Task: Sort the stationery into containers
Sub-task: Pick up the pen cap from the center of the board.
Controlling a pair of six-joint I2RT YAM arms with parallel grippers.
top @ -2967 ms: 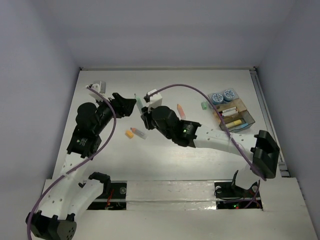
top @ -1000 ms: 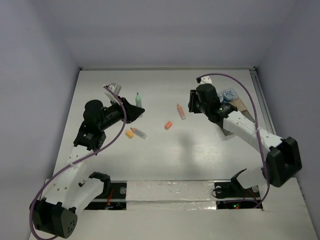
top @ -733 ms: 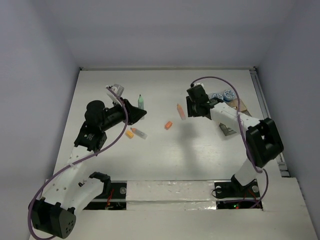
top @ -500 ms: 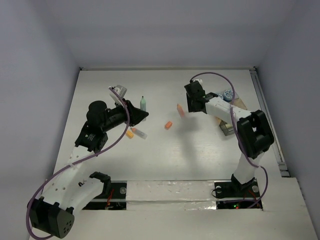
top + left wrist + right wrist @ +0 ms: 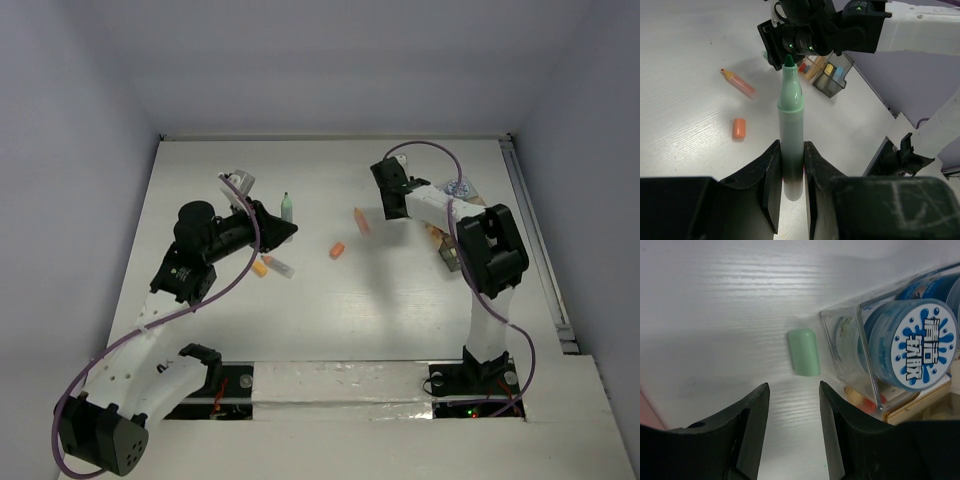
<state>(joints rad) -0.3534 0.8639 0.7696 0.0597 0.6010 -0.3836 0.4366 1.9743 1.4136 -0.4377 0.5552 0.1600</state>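
Note:
My left gripper (image 5: 791,145) is shut on an uncapped green marker (image 5: 790,110), which stands out forward from the jaws above the table; from above the marker (image 5: 287,208) shows at left centre. My right gripper (image 5: 792,386) is open and low over the table. A loose green cap (image 5: 804,352) lies just beyond its fingertips, untouched. Right beside the cap stands the clear divided container (image 5: 850,342), holding blue-and-white rolls (image 5: 920,342). In the top view the right gripper (image 5: 395,200) hides the cap, and the arm covers most of the container (image 5: 450,256).
A pink-orange marker (image 5: 361,221), a small orange cap (image 5: 337,250), a yellow cap and an orange-tipped marker lie loose mid-table. The left wrist view shows the same pink-orange marker (image 5: 738,84) and orange cap (image 5: 738,128). White walls close the table's back and sides.
My right arm has swung from mid-table to the back right and now points down at the green cap beside the container. The left gripper has shifted slightly right with the green marker.

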